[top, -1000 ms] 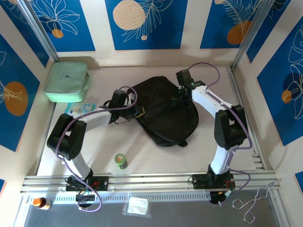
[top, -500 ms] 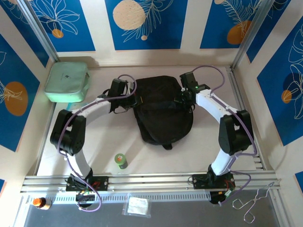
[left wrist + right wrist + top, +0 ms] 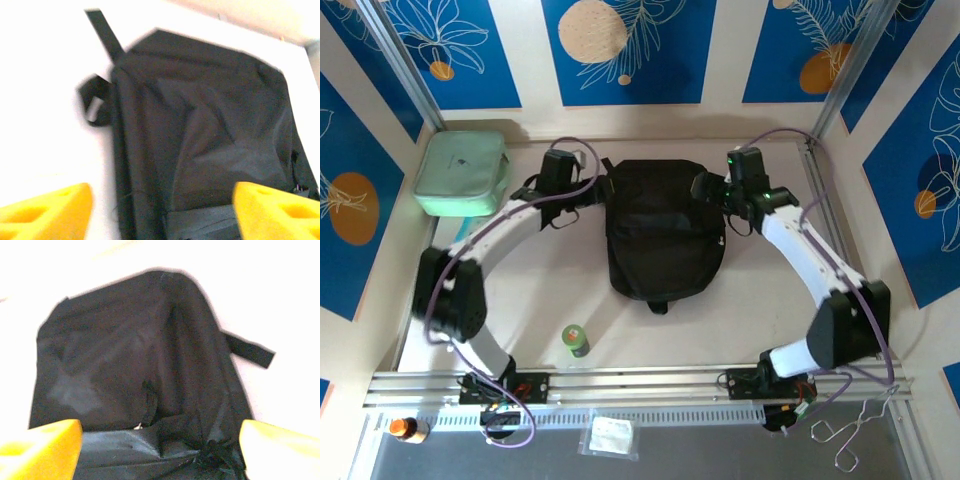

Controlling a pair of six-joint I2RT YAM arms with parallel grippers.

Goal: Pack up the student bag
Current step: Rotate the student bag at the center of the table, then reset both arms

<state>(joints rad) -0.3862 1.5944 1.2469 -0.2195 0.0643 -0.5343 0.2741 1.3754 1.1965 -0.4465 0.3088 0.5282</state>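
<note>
Here we see the student bag [image 3: 665, 235] lying flat in the middle of the table [image 3: 540, 290], well apart from the mint case [image 3: 460, 172]. Our left gripper [image 3: 592, 190] and right gripper [image 3: 706, 190] flank its far corners, both with fingers spread wide, black fabric between them.

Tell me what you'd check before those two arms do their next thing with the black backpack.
1. The student bag lies flat on the table between the arms: ok.
2. The left gripper is open, fingers wide apart near the bag's far end: ok.
3. The right gripper is open likewise: ok.
4. Bag's zip open for packing: cannot tell.
5. The mint green case and small green bottle sit apart from the bag: ok.
6. A loose strap sticks out onto the table; snag risk: cannot tell.
</note>
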